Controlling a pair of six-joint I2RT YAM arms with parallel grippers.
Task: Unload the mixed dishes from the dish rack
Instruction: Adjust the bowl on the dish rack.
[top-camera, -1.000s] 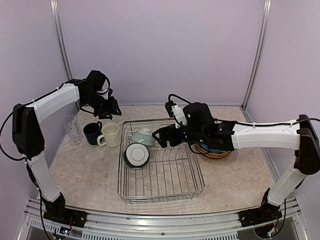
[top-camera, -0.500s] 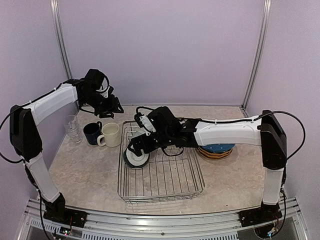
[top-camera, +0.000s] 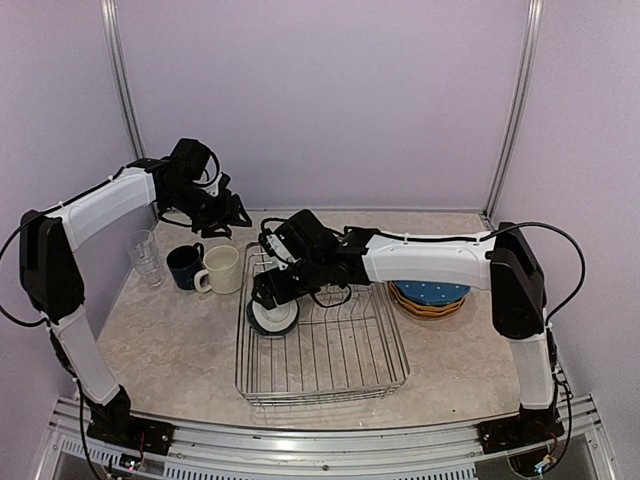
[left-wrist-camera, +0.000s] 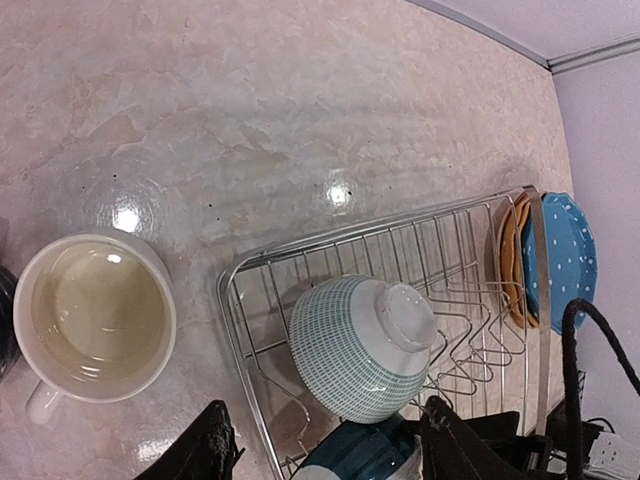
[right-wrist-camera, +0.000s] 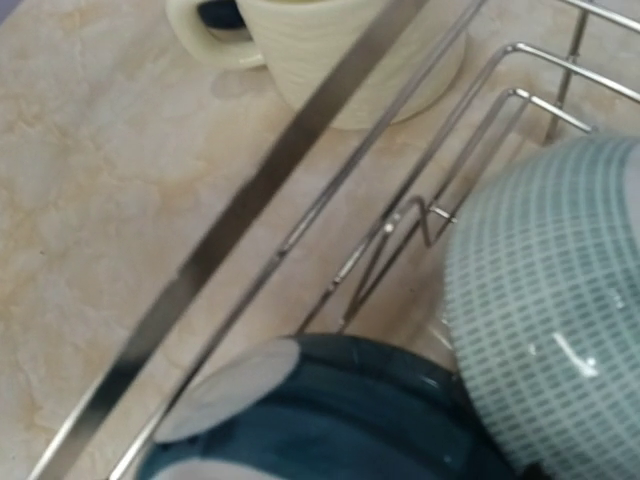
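Observation:
The dish rack (top-camera: 345, 375) sits mid-table and holds two bowls at its far left. One is a dark teal bowl (top-camera: 272, 318) on its side. Behind it lies a pale checked bowl (left-wrist-camera: 365, 345), bottom up. My right gripper (top-camera: 268, 296) is down at the dark bowl's upper rim, open; its fingers are outside the right wrist view, which shows the dark bowl (right-wrist-camera: 330, 410) along its bottom edge. My left gripper (top-camera: 232, 212) hovers high behind the rack's far left corner, open and empty. A cream mug (top-camera: 222, 268), a navy mug (top-camera: 185, 265) and clear glasses (top-camera: 145, 255) stand left of the rack.
Blue and yellow plates (top-camera: 430, 297) are stacked on the table right of the rack. The rack's upright prongs (left-wrist-camera: 470, 330) stand just right of the checked bowl. The right arm stretches across the rack's far half.
My right arm swung left across the rack, from near the plate stack down onto the dark bowl. The left arm has barely moved; its jaws stand slightly wider.

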